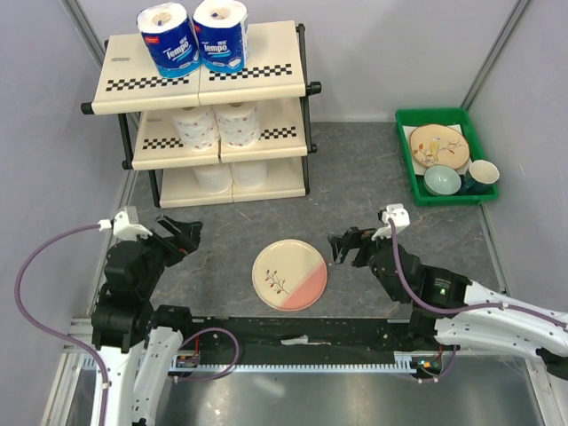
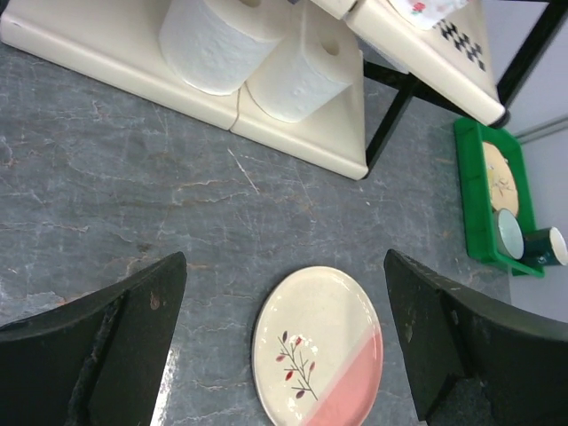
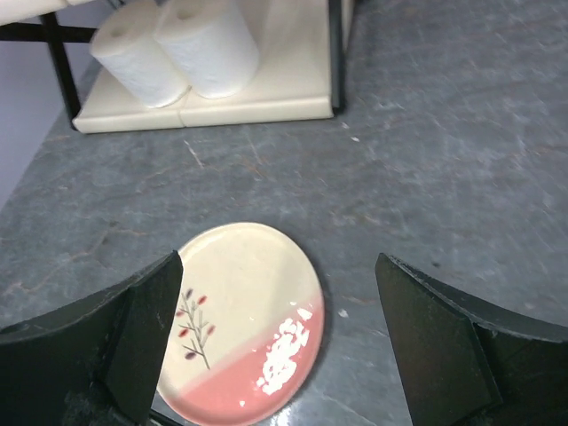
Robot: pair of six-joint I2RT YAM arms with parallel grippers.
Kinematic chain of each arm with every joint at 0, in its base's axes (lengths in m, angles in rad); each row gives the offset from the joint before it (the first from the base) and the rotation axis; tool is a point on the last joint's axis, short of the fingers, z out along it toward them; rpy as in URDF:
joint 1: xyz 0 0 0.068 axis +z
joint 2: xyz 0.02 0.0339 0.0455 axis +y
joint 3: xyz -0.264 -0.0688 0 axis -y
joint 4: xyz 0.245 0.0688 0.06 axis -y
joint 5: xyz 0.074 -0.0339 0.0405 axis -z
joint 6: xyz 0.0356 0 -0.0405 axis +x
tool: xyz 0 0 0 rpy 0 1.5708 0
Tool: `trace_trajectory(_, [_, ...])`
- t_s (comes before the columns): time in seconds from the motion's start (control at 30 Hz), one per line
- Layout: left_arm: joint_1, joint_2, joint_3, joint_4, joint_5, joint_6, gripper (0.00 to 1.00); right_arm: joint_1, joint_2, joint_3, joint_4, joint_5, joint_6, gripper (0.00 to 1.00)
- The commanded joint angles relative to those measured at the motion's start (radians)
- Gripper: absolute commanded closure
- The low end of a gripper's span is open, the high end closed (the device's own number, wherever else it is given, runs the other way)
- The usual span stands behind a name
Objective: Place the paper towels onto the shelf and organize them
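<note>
on the shelf (image 1: 275, 53), all six paper towels (image 1: 238, 122): two per tier, blue-wrapped pair on top. left gripper (image 1: 182, 232) and right gripper (image 1: 342, 247) well above table (image 1: 373, 195), fingers wide, empty, either side of plate (image 1: 289, 274).

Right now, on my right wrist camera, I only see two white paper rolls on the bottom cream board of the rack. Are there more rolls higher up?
Observer: Yes. Two paper rolls in blue Tempo wrappers stand side by side on the top tier of the cream three-tier shelf.
Operator: And the middle board?
Observer: Two paper rolls in printed white wrappers sit there, side by side too.
Operator: Is there anything else on the table I can't see?
Observer: A green plastic tray sits at the far right, apart from the shelf, with dishes inside it.
</note>
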Motion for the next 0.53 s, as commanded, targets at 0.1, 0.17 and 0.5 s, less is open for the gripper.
trace_trajectory(0.1, [0.0, -0.138, -0.004, -0.045, 0.038, -0.004, 0.01, 0.008, -0.179, -0.042, -0.214, 0.076, 0.078, 0.02])
trace_trajectory(0.17, [0.0, -0.144, 0.003, -0.059, 0.032, -0.005, 0.01, 0.008, -0.197, -0.024, -0.264, 0.102, 0.074, 0.02])
trace_trajectory(0.5, [0.0, -0.151, 0.046, -0.085, 0.011, 0.012, 0.01, 0.008, -0.235, -0.004, -0.346, 0.182, 0.074, 0.02])
